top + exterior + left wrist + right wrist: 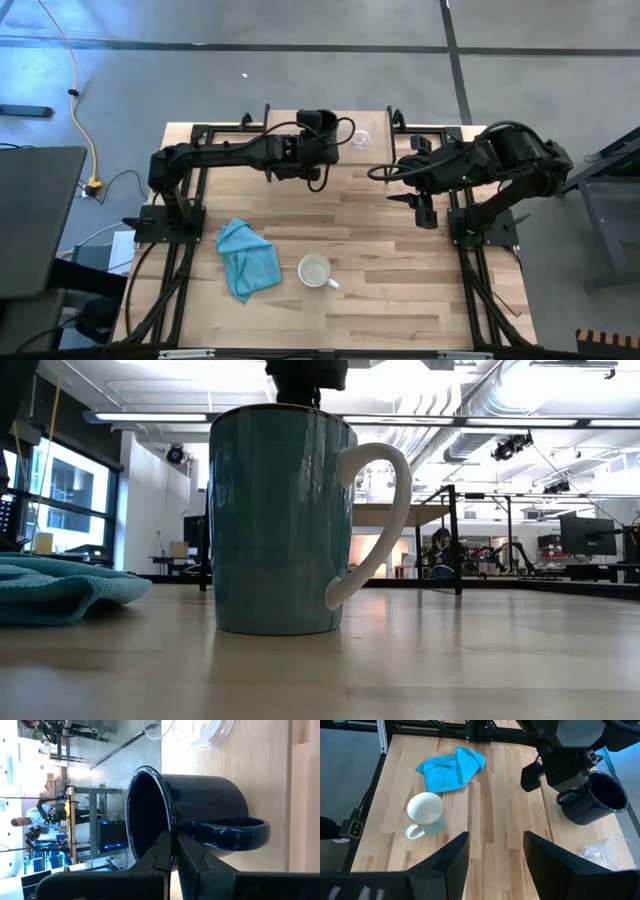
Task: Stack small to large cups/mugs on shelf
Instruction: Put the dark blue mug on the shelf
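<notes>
Three vessels are in play: a dark mug (pixel 594 799), a clear glass cup (pixel 361 136) and a pale mug (pixel 316 271) with a white inside and a teal outer wall. The left claw (pixel 172 851) is clamped on the dark mug's rim, one finger inside and one outside, close to the handle. It holds the mug over the light shelf (pixel 378 118) at the far edge of the table (pixel 400 290), just beside the glass cup.

Judged from this, the step in hand is setting the dark mug down on the shelf. Done well, the left arm would lower slowly, keep the base level, stay off the glass, and release only once the base rests flat.

In the right wrist view the dark mug stands roughly upright, mouth up, perhaps slightly tilted, its long axis near vertical and its handle toward the claw. The pale mug stands upright near the table's front, beside a teal cloth (pixel 246 257).

The right claw (pixel 495 852) waits above the table's right side, fingers apart and empty.
</notes>
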